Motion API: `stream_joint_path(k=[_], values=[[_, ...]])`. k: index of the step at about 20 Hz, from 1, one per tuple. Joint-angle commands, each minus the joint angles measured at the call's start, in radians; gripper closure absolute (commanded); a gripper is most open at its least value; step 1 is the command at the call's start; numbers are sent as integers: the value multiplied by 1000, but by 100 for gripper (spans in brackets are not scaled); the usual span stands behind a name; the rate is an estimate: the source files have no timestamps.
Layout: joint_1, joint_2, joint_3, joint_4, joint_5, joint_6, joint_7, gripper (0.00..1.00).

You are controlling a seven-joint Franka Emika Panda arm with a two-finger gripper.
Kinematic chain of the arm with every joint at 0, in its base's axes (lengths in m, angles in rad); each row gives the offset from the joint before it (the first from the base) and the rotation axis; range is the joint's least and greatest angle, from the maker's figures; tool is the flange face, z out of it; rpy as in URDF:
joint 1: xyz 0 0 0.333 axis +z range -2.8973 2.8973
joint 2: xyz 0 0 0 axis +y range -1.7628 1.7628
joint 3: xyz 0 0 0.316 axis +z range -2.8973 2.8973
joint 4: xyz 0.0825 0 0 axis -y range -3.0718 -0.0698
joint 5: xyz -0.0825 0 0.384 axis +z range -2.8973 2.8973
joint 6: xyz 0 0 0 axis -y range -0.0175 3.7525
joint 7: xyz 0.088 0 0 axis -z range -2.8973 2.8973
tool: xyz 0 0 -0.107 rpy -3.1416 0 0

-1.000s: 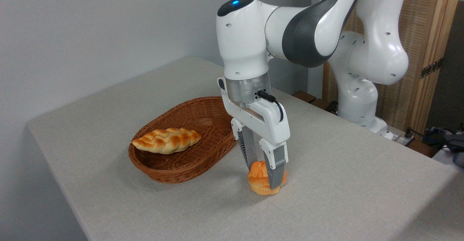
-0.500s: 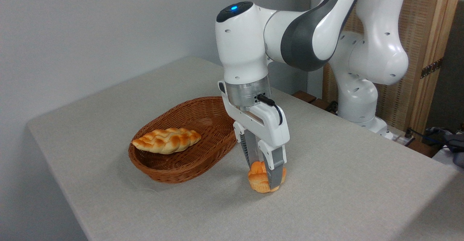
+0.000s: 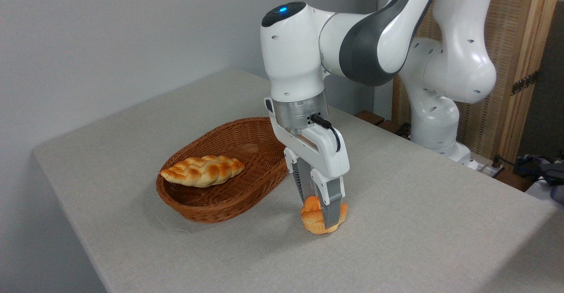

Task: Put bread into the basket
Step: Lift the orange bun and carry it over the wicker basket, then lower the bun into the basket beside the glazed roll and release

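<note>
Your gripper (image 3: pixel 320 211) has closed in over the last second and is still closing on the bread (image 3: pixel 313 217), which looks as wide as before, on the table just right of the basket (image 3: pixel 207 205). Grasp not yet secured; lifting comes after that.

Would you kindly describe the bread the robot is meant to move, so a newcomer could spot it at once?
Start at the oval wicker basket on the grey table, then look just to its right, where the end effector is closing around the bread. It is small, round and golden-orange with a knotted top, unlike the long braided loaf lying in the basket.
</note>
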Motion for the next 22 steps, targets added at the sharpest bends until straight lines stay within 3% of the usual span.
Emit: stream_joint_path(k=[1, 5, 7, 10, 19, 22], values=[[-17, -3, 23, -15, 19, 10, 13, 57], [-17, -4, 24, -13, 18, 7, 11, 57], [-17, -4, 24, -6, 16, 7, 11, 64], [-18, -7, 23, 36, -2, -23, 3, 64], [-75, -9, -15, 412, -299, -401, -36, 62], [-77, -4, -80, 421, -312, -415, -119, 55]])
